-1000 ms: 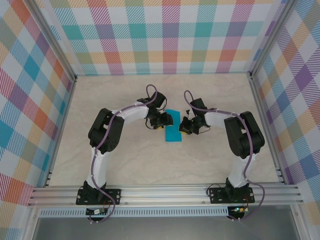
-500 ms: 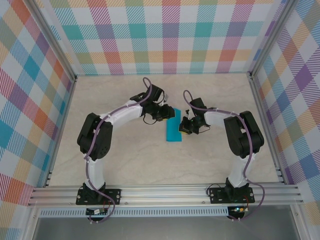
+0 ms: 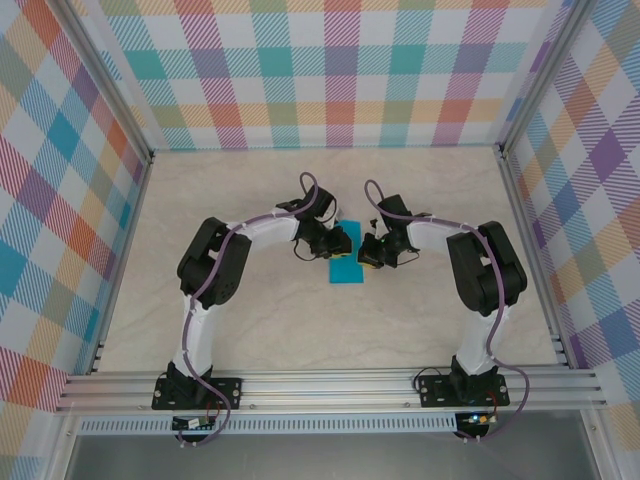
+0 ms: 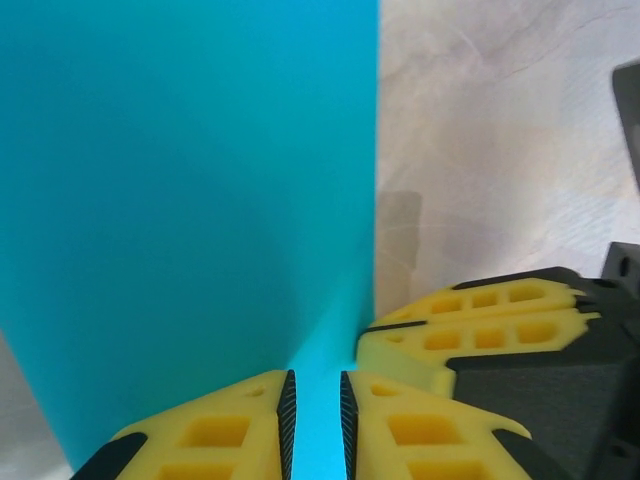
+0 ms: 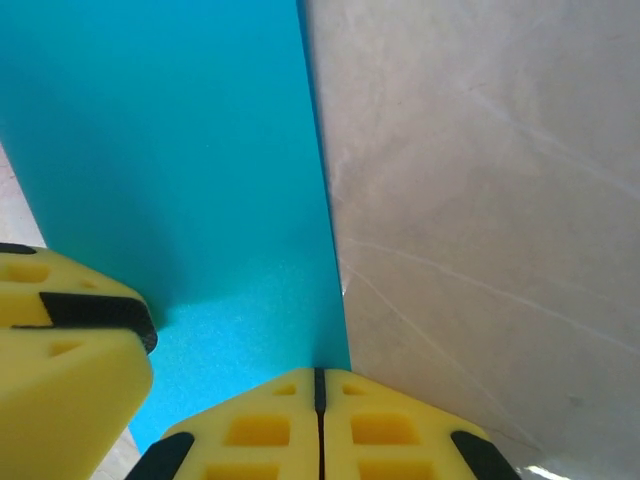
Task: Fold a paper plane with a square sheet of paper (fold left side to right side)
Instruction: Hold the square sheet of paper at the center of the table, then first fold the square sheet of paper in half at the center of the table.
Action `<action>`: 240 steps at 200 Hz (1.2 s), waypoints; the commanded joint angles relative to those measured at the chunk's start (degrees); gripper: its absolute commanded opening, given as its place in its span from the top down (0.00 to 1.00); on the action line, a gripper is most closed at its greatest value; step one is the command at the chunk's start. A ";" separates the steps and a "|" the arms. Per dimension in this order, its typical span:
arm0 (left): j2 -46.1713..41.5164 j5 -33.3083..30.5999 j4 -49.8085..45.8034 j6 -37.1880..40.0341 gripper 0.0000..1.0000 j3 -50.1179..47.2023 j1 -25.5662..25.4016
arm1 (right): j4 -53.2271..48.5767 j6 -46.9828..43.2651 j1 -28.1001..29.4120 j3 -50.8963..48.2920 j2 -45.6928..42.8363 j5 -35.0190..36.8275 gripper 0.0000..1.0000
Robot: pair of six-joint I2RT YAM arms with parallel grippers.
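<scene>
Paper (image 3: 348, 268): a teal strip lay flat mid-table, its long side running front to back.
Left gripper (image 3: 337, 240): sat over the strip's far left part.
Right gripper (image 3: 371, 256): met its right edge.
Table (image 3: 250, 200): pale beige.

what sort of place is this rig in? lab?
Probably an enclosed lab robot cell, not a home or factory: aluminium rail frame, plaid-printed walls on three sides, beige table inside.

Overhead camera looks down; close wrist cameras share the sheet (image 4: 190, 200).
</scene>
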 commanded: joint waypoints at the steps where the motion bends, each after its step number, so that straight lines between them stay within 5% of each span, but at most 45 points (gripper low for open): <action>1: 0.71 -1.33 -1.93 2.82 0.79 -0.06 0.69 | -6.83 -1.84 0.31 -1.02 3.41 6.25 0.93; 159: -3.68 -0.91 -2.29 8.07 0.78 -5.71 9.29 | -10.06 -3.80 0.73 0.21 4.54 8.23 0.93; 240: -4.14 7.08 7.15 3.24 0.86 -4.53 5.68 | -10.82 -4.13 0.93 1.00 4.60 8.67 0.93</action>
